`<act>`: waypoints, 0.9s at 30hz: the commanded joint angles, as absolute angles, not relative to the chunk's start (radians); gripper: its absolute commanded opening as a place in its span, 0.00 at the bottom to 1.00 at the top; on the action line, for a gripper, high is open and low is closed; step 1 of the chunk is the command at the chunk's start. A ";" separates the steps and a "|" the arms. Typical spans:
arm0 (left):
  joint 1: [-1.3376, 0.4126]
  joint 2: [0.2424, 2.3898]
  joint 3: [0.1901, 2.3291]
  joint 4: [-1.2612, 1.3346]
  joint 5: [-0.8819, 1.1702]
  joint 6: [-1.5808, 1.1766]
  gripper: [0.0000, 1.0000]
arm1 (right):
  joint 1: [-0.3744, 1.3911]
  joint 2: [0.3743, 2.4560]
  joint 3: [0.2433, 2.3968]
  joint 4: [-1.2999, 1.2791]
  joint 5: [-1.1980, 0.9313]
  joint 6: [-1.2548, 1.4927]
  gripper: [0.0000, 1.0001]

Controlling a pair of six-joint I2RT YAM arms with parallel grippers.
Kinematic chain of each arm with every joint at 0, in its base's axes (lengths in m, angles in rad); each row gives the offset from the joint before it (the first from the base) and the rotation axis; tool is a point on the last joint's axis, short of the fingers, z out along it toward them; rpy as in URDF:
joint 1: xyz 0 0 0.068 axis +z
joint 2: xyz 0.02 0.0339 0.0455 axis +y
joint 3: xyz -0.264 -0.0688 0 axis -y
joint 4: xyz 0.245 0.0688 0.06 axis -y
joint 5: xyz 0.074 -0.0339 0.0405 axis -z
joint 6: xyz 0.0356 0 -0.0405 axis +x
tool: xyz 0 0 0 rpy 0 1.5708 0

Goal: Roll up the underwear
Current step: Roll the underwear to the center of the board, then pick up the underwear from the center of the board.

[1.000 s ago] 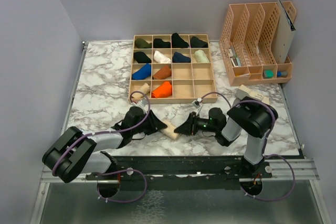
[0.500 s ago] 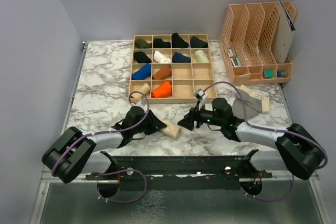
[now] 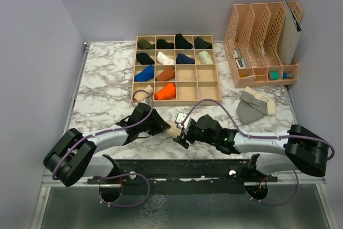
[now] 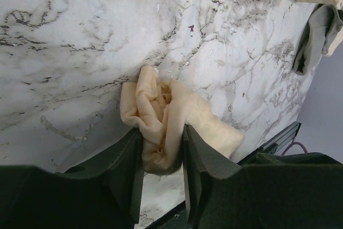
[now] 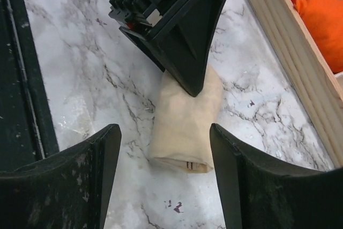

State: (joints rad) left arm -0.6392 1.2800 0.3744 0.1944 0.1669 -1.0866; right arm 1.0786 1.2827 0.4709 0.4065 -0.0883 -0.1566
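One roll looks done: beige underwear [image 4: 166,127] sits as a tight bundle on the counter [image 3: 107,100], one end clamped between the left jaws, which are closed on it. Right jaws were at the free end a second ago, pulled back, and are now spread wide and raised. The roll lies ahead of and between them, untouched. That reads as a re-grip, probably to take over or tidy the roll. Wooden tray [image 5: 289,52] runs just beyond the right jaws. Grey underwear [image 3: 249,108] lies loose, well outside the right jaws, so likely half the task remains.
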 commanded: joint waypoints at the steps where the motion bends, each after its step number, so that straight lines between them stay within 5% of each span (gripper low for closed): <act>1: -0.644 1.306 0.391 0.117 0.136 -1.088 0.37 | 1.101 1.325 0.452 0.512 0.008 -0.302 0.71; 17: -0.644 1.327 0.428 0.056 0.136 -1.114 0.39 | 1.109 1.517 0.524 0.467 -0.005 -0.366 0.63; 27: -0.626 1.294 0.441 0.017 0.146 -1.101 0.49 | 1.109 1.589 0.546 0.390 0.052 -0.427 0.63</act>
